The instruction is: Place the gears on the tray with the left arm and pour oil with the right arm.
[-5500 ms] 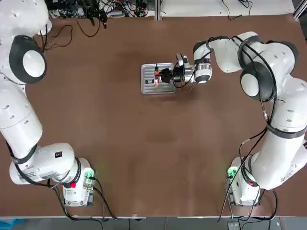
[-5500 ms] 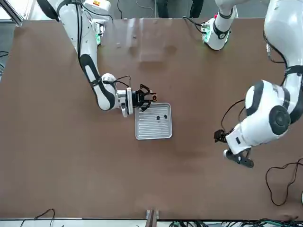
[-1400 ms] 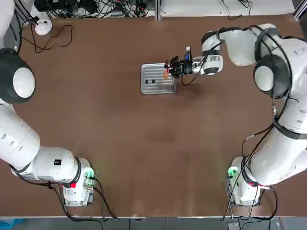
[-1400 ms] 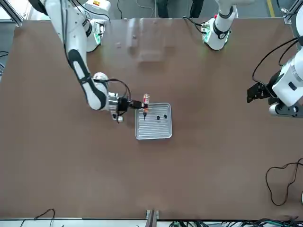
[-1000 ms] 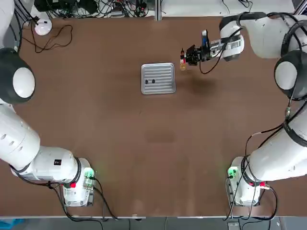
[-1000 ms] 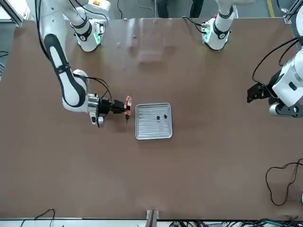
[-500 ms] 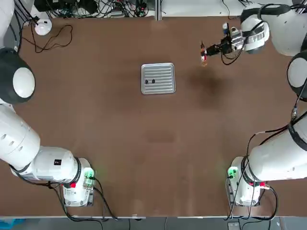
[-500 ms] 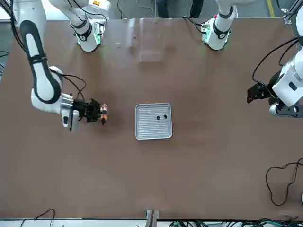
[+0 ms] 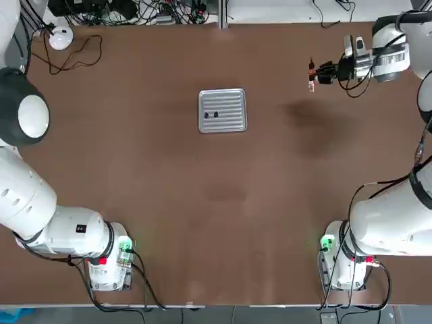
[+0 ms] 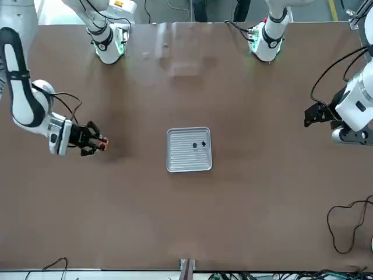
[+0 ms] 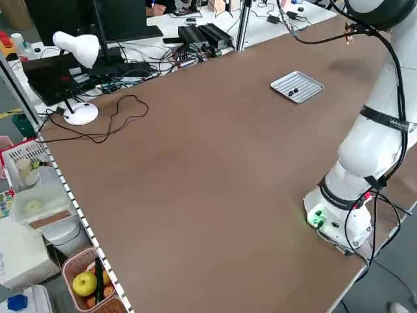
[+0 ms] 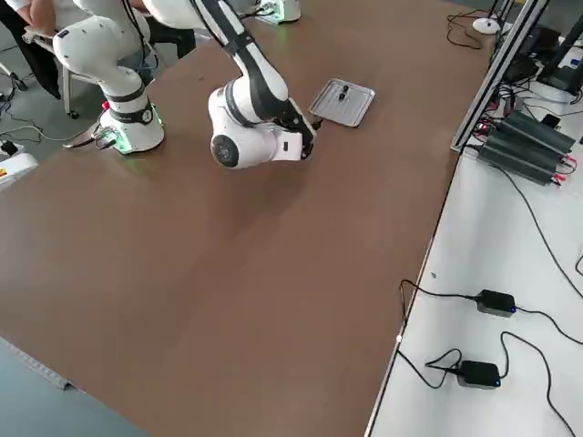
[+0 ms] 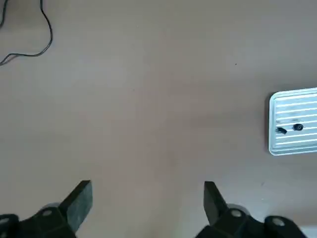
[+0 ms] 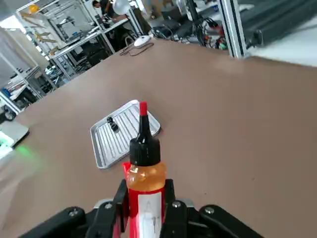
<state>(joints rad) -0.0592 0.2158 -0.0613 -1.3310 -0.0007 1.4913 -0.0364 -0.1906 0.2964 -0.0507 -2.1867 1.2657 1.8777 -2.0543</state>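
The ribbed silvery tray (image 9: 233, 101) lies at the table's far middle, with two small dark gears (image 9: 211, 115) on it; the left wrist view shows them too (image 13: 290, 129). My right gripper (image 9: 321, 73) is shut on the oil bottle (image 9: 312, 76), well to the right of the tray and above bare table. In the right wrist view the bottle (image 14: 144, 176) sits between the fingers, its red tip toward the tray (image 14: 106, 144). My left gripper (image 13: 147, 198) hangs open and empty, high over the table's left side (image 10: 315, 115).
A white desk lamp (image 9: 59, 37) and a loose black cable (image 9: 88, 50) lie at the far left corner. The arm bases (image 9: 108, 260) (image 9: 341, 260) stand at the near edge. Cables and boxes crowd the bench beyond the far edge (image 9: 135, 10).
The right arm has carried the oil bottle away from the tray toward the table's right side. The gears stay on the tray. The left arm has moved farther left.
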